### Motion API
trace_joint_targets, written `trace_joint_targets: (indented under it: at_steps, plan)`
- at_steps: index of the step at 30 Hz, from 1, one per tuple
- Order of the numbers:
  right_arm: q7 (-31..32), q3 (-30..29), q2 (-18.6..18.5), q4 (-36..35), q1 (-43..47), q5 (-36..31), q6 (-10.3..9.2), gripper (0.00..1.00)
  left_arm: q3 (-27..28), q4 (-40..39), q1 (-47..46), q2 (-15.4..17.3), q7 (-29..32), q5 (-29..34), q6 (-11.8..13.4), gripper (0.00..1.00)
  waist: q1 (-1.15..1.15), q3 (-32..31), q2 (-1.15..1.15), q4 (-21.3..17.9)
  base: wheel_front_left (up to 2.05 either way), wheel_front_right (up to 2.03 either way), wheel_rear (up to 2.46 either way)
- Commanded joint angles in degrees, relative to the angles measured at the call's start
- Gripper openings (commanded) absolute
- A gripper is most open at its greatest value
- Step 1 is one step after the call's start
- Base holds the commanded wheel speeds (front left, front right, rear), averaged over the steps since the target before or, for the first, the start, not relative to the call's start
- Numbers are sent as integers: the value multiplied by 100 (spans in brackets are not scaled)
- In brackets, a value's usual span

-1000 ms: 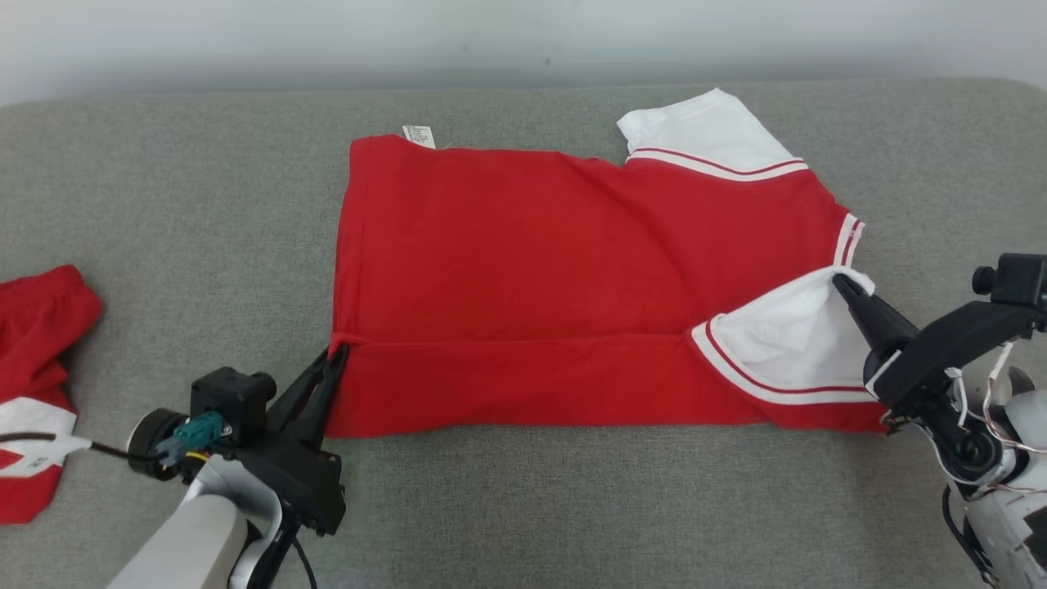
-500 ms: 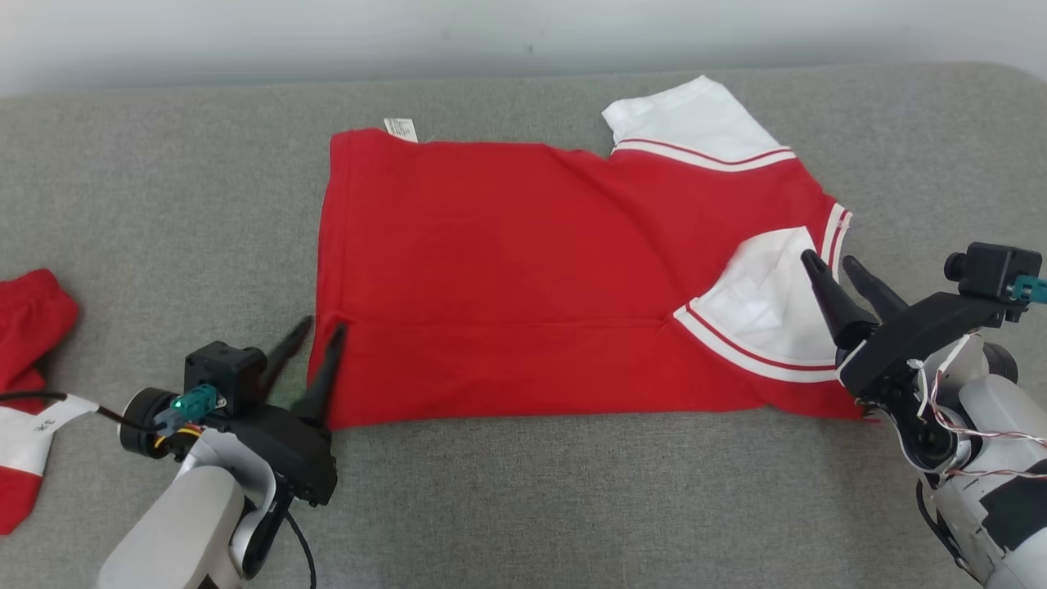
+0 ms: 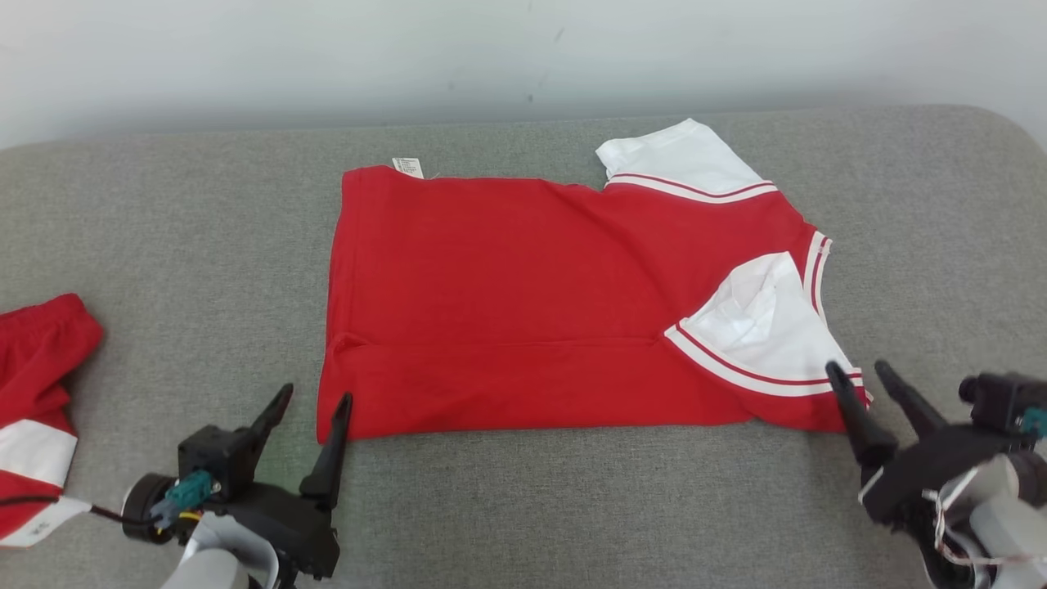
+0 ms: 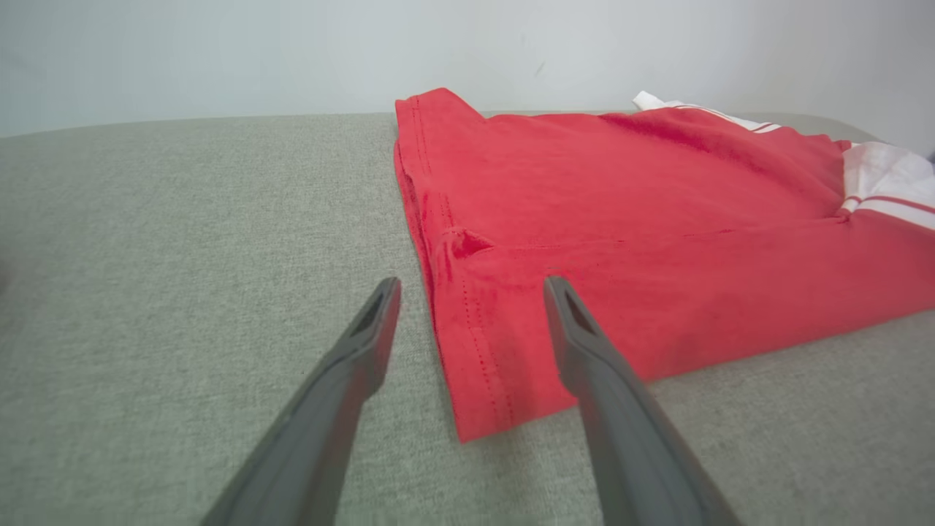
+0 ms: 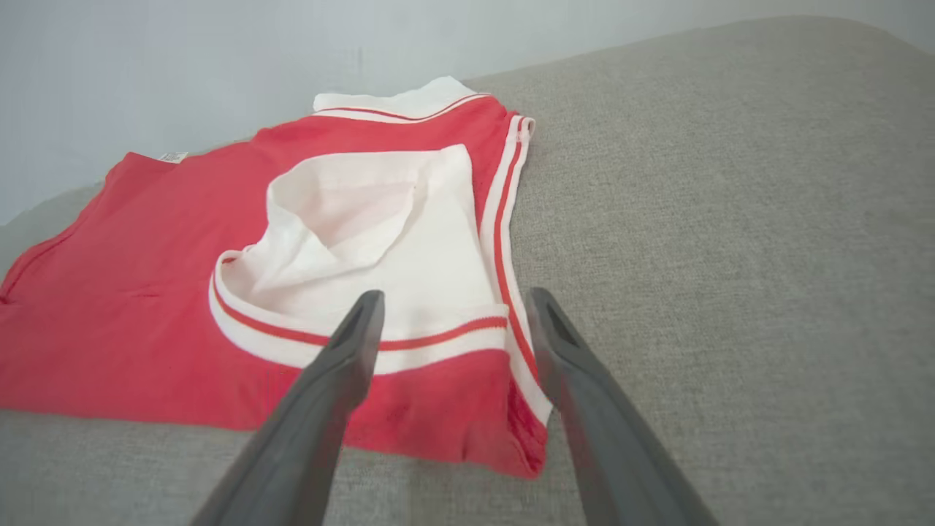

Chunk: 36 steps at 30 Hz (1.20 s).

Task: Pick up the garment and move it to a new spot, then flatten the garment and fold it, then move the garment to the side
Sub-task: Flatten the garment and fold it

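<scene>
The garment point(image 3: 532, 303), a red shirt with white, red-striped sleeves, is spread flat on the grey cushioned surface point(image 3: 164, 229), about midway between left and right and rather toward the far side. Its near strip is doubled over onto the body, so a straight fold line is seen running left to right a little beyond the near edge. The near sleeve point(image 3: 761, 327) is laid back over the red cloth at the right end, with its white inside turned up and rumpled. The far sleeve point(image 3: 679, 155) is stretched out toward the pale wall point(image 3: 327, 57) at the far right. A small white label point(image 3: 407, 167) is seen at the far left corner.

The left gripper point(image 3: 316, 393) is held at the garment's near left corner with its fingers spread wide apart, and nothing is clamped between them. In the left wrist view the corner hem is framed between the two fingers, one over bare cushion and the other over red cloth.

The right gripper point(image 3: 856, 368) is held at the near right corner, likewise parted and empty. In the right wrist view one finger is seen over the striped cuff and the other just past the garment's right edge.

A second red-and-white piece of clothing point(image 3: 37, 384) is seen at the left edge, well apart from the garment.
</scene>
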Motion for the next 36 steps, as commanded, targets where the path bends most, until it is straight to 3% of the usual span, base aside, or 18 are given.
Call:
trace_joint_targets:
  at_steps: [1,17,18,19,20,21,28,36]
  plan:
    - [-98,12,-42,-22,171,-205,9,100,109,-47,185,-52,-17,75,32,100,1,19,0,-24,0,0,0]
    - [-152,-259,371,306,385,-965,9,100,474,499,288,-422,-18,240,-130,100,1,204,0,-114,0,0,0]
    - [-121,-248,416,347,373,-1011,9,55,478,572,249,-471,-17,221,-150,100,1,210,0,-109,0,0,0]
    - [-95,-237,461,382,356,-1030,9,37,485,645,210,-528,-17,203,-165,89,1,211,0,-105,0,0,0]
    - [-88,-246,494,422,335,-1044,9,0,483,704,185,-561,-16,206,-188,29,1,209,0,-101,0,0,0]
    - [-75,-260,526,457,317,-1055,9,0,486,771,163,-581,-16,218,-214,0,1,204,0,-97,0,0,0]
    - [-151,-472,582,490,533,-853,9,0,485,1007,206,-698,-16,298,-305,0,1,-29,0,-52,0,0,0]
    - [-158,-718,392,-58,1381,-517,8,0,678,473,944,-621,-18,417,-336,0,1,-372,0,-26,0,0,0]
